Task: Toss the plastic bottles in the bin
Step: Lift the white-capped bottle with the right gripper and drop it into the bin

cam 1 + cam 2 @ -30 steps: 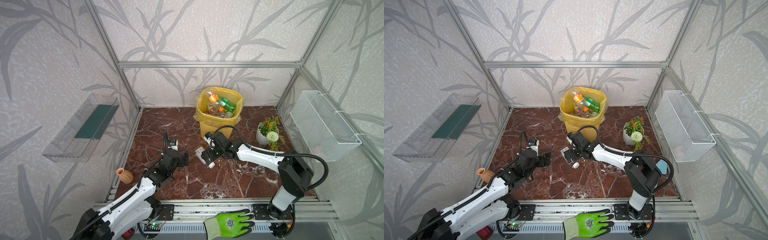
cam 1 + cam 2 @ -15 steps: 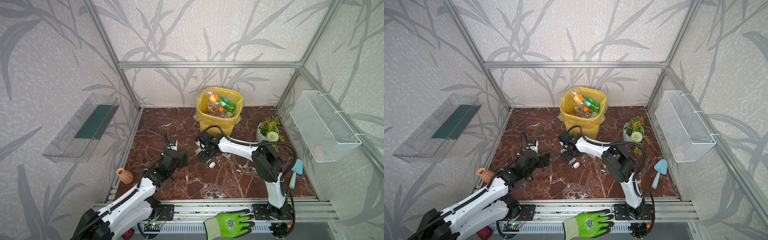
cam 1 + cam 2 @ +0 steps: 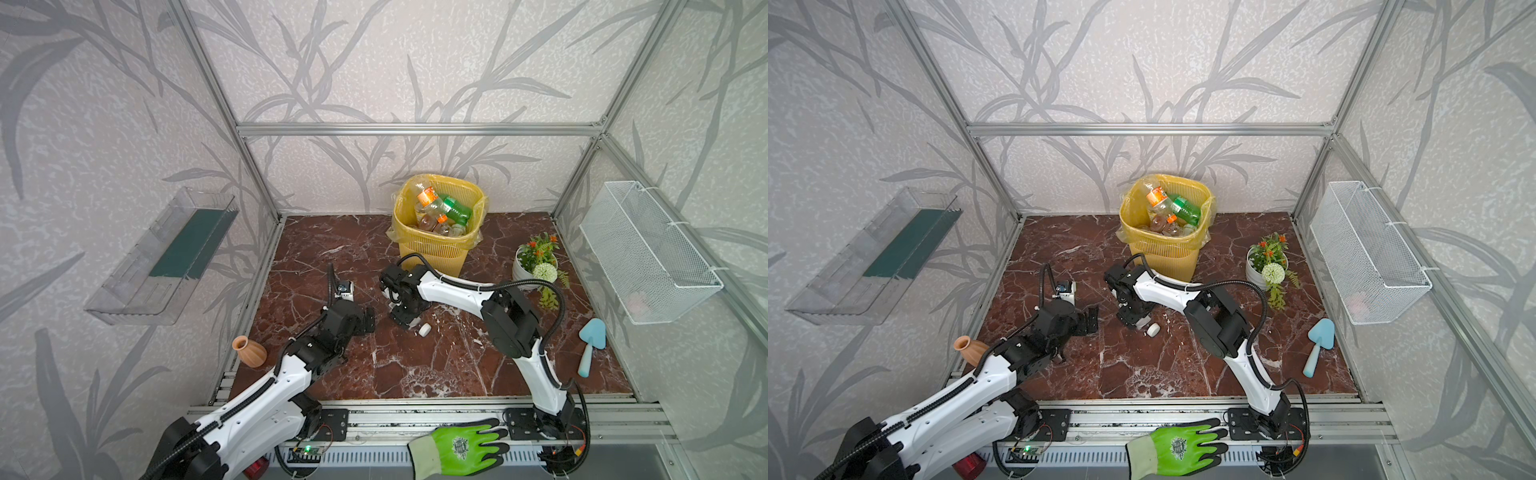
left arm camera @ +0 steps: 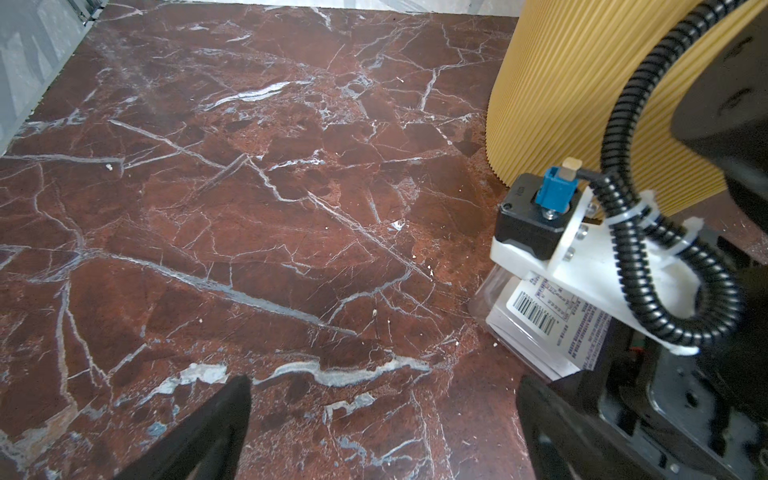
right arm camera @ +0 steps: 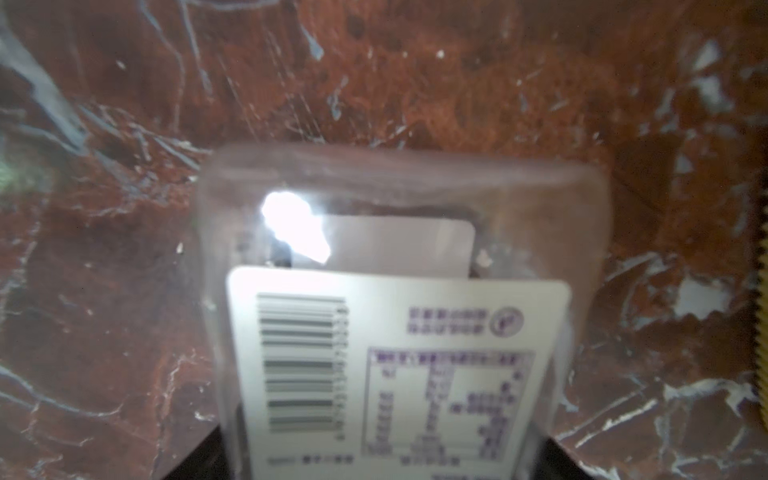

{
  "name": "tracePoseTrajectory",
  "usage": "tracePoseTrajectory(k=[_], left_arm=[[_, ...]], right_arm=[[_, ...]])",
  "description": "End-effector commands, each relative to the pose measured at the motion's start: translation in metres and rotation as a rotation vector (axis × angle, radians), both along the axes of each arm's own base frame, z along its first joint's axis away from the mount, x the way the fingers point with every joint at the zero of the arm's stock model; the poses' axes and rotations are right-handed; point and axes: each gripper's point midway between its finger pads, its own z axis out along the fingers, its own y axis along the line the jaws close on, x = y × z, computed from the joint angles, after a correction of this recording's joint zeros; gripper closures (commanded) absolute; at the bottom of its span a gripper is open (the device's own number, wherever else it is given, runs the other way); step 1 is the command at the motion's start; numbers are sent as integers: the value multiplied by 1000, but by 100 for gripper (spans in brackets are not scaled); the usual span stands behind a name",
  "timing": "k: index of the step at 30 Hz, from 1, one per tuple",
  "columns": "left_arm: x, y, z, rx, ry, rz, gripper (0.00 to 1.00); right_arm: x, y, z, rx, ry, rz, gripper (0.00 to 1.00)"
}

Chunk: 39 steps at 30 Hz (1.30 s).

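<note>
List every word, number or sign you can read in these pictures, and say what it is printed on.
No text is legible enough to quote.
Clear bottle: white label with barcode and purple print, too blurred.
Bottles in the bin: labels too small.
Green glove: round emblem, illegible.
</note>
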Motion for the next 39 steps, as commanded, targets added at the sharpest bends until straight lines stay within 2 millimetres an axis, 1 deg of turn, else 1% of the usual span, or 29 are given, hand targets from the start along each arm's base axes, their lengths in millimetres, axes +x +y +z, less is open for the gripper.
tracePoseTrajectory(k=[1, 3, 5, 7, 8, 12, 15, 18, 19, 21, 22, 23, 24, 26, 29, 31, 32, 35, 37, 39], left_arm=[[2, 5, 7, -3, -18, 33, 1], [2, 6, 7, -4, -19, 37, 1], [2, 7, 8, -1, -20, 42, 1], [2, 8, 9, 1, -19, 45, 1], [2, 8, 9, 0, -21, 46, 1], [3, 8, 12, -9, -29, 56, 1], [4, 15, 13, -18, -41, 105, 1], [4, 18, 19, -38, -64, 127, 1], [4, 20, 21, -43, -74, 137, 1], [4, 25, 24, -55, -93, 161, 1], [4, 26, 25, -64, -102, 168, 1], [4, 26, 27, -72, -111, 172, 1], [4, 27, 28, -77, -117, 176, 1], [4, 28, 30, -88, -124, 182, 1], [4, 28, 32, -100, -131, 188, 1], [4, 28, 34, -107, -137, 189, 1], [4, 27, 35, -112, -139, 186, 1], [4, 25, 37, -123, -146, 179, 1], [5, 25, 38, -124, -148, 174, 1], [5, 24, 39, -126, -149, 169, 1]], right_arm=[[-4, -5, 3, -51, 7, 31, 23], [-5, -4, 1, -57, 10, 43, 29], [-4, -4, 3, -56, 6, 45, 38], [-3, -3, 9, -49, -14, 41, 44], [-2, -2, 15, -31, -32, 41, 44], [-3, 7, 46, 88, -102, 40, 46], [-8, 15, 83, 227, -184, 51, 46], [-17, 18, 131, 406, -324, 81, 48], [-23, 18, 162, 504, -396, 101, 49], [-34, 12, 210, 676, -540, 129, 50], [-38, 7, 236, 773, -638, 139, 50], [-45, -5, 268, 869, -739, 143, 50], [-49, -17, 292, 924, -826, 139, 50], [-62, -47, 343, 1018, -1015, 142, 50], [-86, -91, 413, 1114, -1270, 156, 51], [-105, -115, 452, 1165, -1417, 185, 52], [-114, -127, 469, 1193, -1487, 195, 52], [-138, -152, 505, 1244, -1653, 230, 52], [-149, -162, 520, 1265, -1730, 246, 52], [-149, -165, 529, 1265, -1777, 231, 52]])
